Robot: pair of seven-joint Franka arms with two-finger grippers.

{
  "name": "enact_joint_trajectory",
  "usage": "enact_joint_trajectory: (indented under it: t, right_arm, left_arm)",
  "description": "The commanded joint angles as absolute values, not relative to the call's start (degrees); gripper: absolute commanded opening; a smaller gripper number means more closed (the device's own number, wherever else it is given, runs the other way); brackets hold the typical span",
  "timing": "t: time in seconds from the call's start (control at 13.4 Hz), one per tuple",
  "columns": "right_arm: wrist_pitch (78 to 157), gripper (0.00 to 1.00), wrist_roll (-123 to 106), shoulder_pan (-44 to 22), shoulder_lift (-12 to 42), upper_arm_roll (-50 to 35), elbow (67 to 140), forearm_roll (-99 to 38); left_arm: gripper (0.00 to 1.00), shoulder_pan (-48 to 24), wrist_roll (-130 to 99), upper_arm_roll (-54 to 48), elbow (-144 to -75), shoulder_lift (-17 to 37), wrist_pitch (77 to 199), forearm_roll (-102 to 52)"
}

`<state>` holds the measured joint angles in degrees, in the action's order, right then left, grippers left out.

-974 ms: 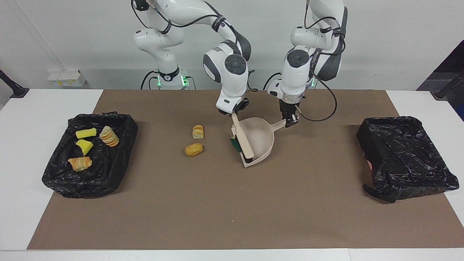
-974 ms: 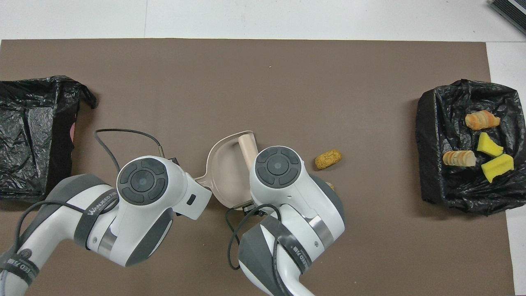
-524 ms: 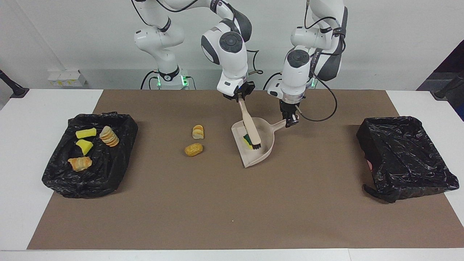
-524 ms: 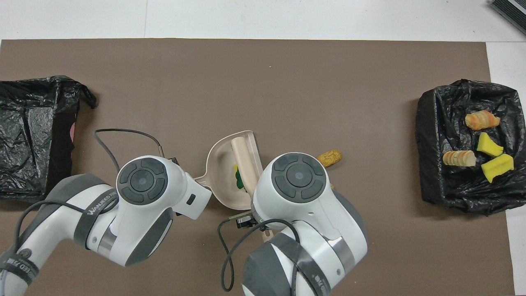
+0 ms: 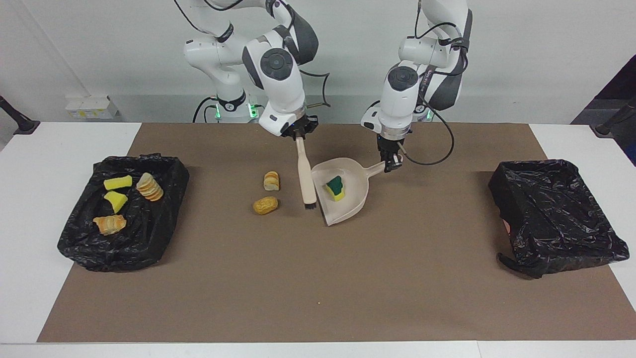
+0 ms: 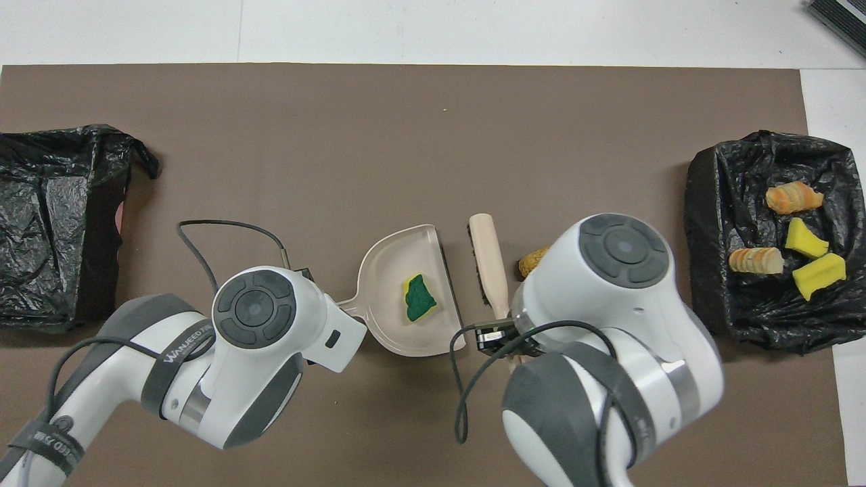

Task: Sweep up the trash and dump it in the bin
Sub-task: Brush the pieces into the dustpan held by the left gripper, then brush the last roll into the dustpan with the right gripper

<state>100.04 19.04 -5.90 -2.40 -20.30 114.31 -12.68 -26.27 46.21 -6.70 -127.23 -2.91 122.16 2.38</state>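
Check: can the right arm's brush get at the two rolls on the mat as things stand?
Probably yes. The right gripper holds the brush between the dustpan and the two rolls; only bare mat lies between bristles and rolls. The left gripper holds the dustpan's handle.

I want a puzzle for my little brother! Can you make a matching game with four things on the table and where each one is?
Things:
1. green-and-yellow sponge
2. brush
3. yellow wedges
4. bread rolls

Places:
A. on the brown mat, beside the brush
B. in the dustpan
C. held by the right gripper
D. in the bin bag at the right arm's end

Pairs: 1-B, 2-C, 3-D, 4-A
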Motion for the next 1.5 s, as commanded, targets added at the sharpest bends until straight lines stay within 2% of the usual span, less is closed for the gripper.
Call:
enact_joint_trajectory:
  t: [0.0, 0.15, 0.22, 0.6, 0.82, 1.05, 1.27, 1.42]
  right_arm:
    - [101.59, 0.0, 15.22, -0.37, -9.74, -20.57, 123.19, -13.19]
    - [105.89, 0.0, 10.49, 3.68, -13.87, -20.57, 130.05, -13.1]
    - [106.34, 0.0, 9.07, 4.39, -13.89, -20.57, 131.12, -13.1]
    - [111.09, 0.0, 7.04, 8.26, -10.9, -20.65, 132.54, -3.7]
    - [113.98, 0.0, 5.46, 8.44, -4.86, -20.74, 132.45, -3.69]
    - [114.17, 0.0, 4.92, 7.39, -1.59, -21.18, 131.66, -3.95]
    - [113.82, 0.0, 5.27, 0.29, -1.58, -21.18, 130.96, -7.71]
    - [112.94, 0.0, 4.84, -2.01, -1.67, -21.18, 130.17, -12.46]
  left_arm:
    - [0.0, -30.66, 44.57, -5.89, -128.85, -3.96, 123.75, -0.17]
    - [0.0, -33.3, 42.38, -5.98, -128.76, -3.96, 124.36, -0.44]
    - [0.0, -34.79, 40.45, -5.89, -128.85, -3.52, 126.28, -0.7]
    - [0.0, -37.53, 33.24, -5.89, -128.76, -0.35, 129.81, -0.79]
    - [0.0, -38.05, 31.47, -5.89, -128.67, 0.44, 131.04, -0.79]
    - [0.0, -38.41, 31.38, -5.89, -128.76, 0.44, 131.22, -0.79]
    - [0.0, -38.41, 30.67, -5.89, -128.67, 0.44, 130.96, -0.79]
    - [0.0, -38.5, 30.59, -5.89, -128.67, 0.44, 130.78, -0.79]
